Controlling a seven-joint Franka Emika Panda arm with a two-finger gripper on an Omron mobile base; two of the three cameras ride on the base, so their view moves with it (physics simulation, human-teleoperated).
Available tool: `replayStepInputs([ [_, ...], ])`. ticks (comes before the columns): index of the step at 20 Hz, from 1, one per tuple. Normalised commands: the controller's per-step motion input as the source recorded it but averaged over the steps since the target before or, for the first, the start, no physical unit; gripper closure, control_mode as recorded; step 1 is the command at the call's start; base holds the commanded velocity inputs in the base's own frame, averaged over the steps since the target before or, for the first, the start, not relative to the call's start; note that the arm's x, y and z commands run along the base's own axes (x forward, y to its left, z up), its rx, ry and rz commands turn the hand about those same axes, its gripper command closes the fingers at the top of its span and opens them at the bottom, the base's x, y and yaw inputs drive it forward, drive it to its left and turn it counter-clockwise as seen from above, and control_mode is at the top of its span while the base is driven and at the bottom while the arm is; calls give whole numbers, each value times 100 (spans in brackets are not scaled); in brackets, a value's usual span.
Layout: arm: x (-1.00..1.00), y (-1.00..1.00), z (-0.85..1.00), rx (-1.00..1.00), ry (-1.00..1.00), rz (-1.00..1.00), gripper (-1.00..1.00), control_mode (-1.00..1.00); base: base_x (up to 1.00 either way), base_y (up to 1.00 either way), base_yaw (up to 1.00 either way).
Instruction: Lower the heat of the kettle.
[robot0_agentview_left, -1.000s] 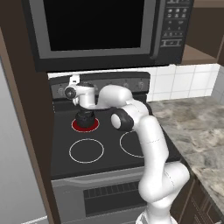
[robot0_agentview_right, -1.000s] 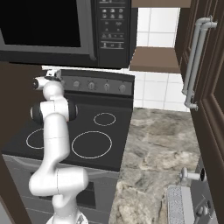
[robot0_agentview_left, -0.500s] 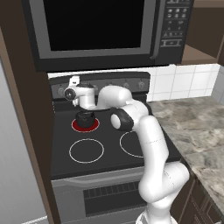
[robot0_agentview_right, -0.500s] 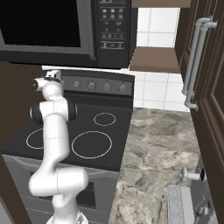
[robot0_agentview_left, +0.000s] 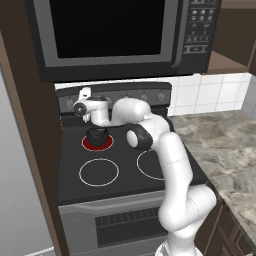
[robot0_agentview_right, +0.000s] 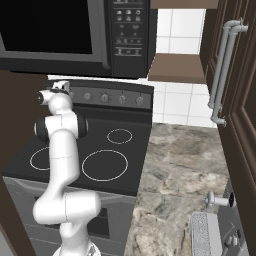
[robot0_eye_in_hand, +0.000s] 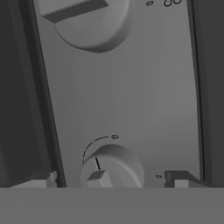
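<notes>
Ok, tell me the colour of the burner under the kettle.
Glowing red: the burner under the black kettle shows best in the left base view.

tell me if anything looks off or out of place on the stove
Nothing looks spilled, tipped or damaged. The kettle sits upright on the back left burner, which glows red while the others stay dark. The gripper is at a control panel knob.

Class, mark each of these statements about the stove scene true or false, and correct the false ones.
1. The kettle sits on a burner glowing red. True.
2. The tool is at the stove's knob panel, a knob between its fingertips. True.
3. The kettle is on the stone counter. False: it stands on the stove's back left burner.
4. The microwave door hangs open. False: it is closed.
</notes>
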Motion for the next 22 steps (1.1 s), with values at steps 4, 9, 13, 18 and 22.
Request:
replayStepInputs([
  [4, 6, 0, -6, 0, 0, 0, -100, -100, 0, 0, 0],
  [9, 16, 0, -7, 0, 0, 0, 100, -100, 0, 0, 0],
  [13, 15, 0, -8, 0, 0, 0, 100, -100, 0, 0, 0],
  [18, 4, -1, -7, 1, -4, 0, 100, -100, 0, 0, 0],
  [22, -2, -8, -3, 6, -11, 0, 100, -100, 0, 0, 0],
])
